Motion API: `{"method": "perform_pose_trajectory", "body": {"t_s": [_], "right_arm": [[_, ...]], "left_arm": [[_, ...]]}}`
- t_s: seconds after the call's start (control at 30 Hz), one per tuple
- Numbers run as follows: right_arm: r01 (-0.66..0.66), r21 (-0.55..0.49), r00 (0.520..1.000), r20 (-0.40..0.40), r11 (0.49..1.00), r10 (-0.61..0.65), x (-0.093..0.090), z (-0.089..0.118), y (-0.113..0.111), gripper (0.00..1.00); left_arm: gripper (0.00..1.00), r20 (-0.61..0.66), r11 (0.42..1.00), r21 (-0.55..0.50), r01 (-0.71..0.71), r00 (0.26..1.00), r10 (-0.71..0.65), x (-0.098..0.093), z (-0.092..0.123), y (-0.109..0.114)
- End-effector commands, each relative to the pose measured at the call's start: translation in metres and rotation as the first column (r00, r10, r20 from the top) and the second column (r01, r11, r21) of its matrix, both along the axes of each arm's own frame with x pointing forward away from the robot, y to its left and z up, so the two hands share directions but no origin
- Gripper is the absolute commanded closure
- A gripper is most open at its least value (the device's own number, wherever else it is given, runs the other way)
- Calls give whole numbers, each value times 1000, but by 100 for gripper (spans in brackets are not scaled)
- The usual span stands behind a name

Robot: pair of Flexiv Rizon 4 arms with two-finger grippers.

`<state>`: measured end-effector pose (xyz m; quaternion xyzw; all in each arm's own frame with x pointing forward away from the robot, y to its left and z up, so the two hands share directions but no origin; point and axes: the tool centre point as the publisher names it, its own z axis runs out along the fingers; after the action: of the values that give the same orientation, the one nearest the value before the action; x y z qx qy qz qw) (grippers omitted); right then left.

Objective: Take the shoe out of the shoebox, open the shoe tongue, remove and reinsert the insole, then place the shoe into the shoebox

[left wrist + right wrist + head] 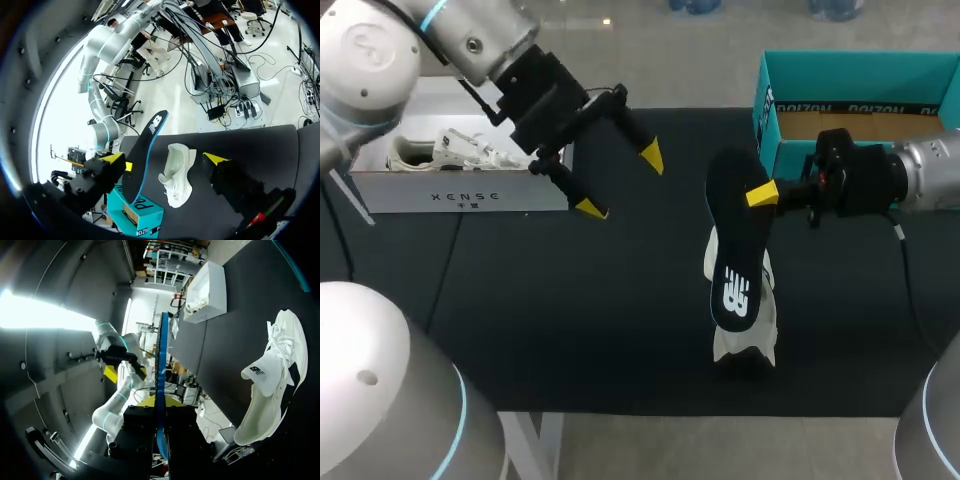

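While the R gripper (760, 196) is clamping the black insole (733, 250) from both sides near one end, the end w/ the white logo is hanging free, away from the fingers. The insole is being held off the black mat (570, 320), over the white shoe (748, 335) in the head view and covering part of it. The shoe is sitting on the mat, outside the teal shoebox (860, 70) and near the table's front edge. The shoebox is standing open at the far R corner, just behind the R gripper, w/ a brown inside showing. In the R wrist view the gripper (160, 402) is showing the insole (161, 355) edge-on betw. its fingers, its blue rim running straight ahead. The shoe (275, 375) is lying beside it on the mat, tongue w/ its label lifted out of the opening. The L gripper (620, 182) is hovering above the mat w/ fingers spread wide, gripping nothing, well apart from the insole. From the L wrist view the gripper (165, 158) is framing both insole (145, 150) and shoe (179, 172) ahead of its yellow tips, the shoebox (137, 215) lying beyond. A white box (460, 190) is sitting at the far L w/ another white shoe (440, 150) inside.
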<state>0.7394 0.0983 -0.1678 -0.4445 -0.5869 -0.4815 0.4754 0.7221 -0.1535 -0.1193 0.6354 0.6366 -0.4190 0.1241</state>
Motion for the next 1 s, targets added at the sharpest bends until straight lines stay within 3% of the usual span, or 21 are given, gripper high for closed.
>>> {"method": "perform_pose_trajectory", "body": {"t_s": [0.03, 0.47, 0.67, 0.73, 0.8, 1.0], "right_arm": [[2, -2, 1000, -1, 1000, -2, -1, 0, 1, 100], [2, -2, 1000, -1, 1000, -2, -1, 0, 1, 100], [2, -2, 1000, -1, 1000, -2, -1, 0, 1, 100], [2, -2, 1000, -1, 1000, -2, -1, 0, 1, 100], [2, -2, 1000, -1, 1000, -2, -1, 0, 1, 100], [2, -2, 1000, -1, 1000, -2, -1, 0, 1, 100]], "left_arm": [[0, -388, 555, -751, -358, 919, 68, -2, -11, 3], [0, -310, 427, -811, -400, 913, 266, -4, -21, -4], [0, -273, 439, -818, -373, 922, 276, 0, -21, -12], [0, -263, 467, -799, -379, 918, 297, 1, -22, -16], [0, -269, 542, -761, -357, 933, 238, 1, -22, -20], [0, -269, 542, -761, -357, 933, 238, 1, -22, -20]]}}
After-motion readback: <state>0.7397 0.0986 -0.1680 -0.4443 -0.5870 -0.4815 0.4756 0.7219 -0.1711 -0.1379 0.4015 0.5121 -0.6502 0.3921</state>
